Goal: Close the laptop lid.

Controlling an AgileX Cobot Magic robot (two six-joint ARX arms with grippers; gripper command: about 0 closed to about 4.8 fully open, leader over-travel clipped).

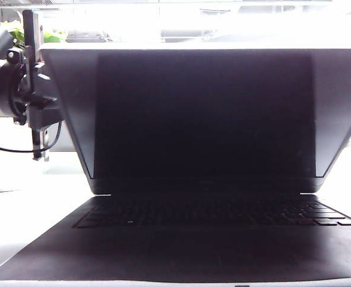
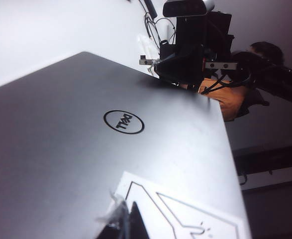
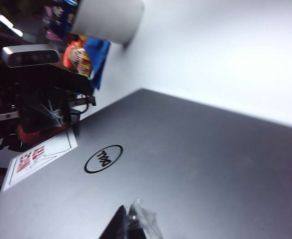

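Note:
The laptop lid [image 1: 205, 113] stands open and leans over the keyboard [image 1: 217, 212], its black screen facing the exterior camera. In both wrist views I see its silver back with the round Dell logo [image 2: 124, 122] and the white sticker [image 2: 185, 214]. My left gripper [image 2: 128, 206] is shut, holds nothing, and its tips sit on the lid's back at the sticker's edge. My right gripper [image 3: 128, 211] is also shut and empty, its tips against the lid's back below the logo [image 3: 103, 158]. The left arm [image 1: 20, 89] shows behind the lid's left edge.
The laptop base [image 1: 163, 251] fills the near table. A green plant [image 1: 49, 36] stands at the back left. A white cylinder [image 3: 108, 20] and colourful packs [image 3: 81, 55] lie beyond the lid. Each wrist view shows the other arm [image 2: 190, 50] at the lid's far edge.

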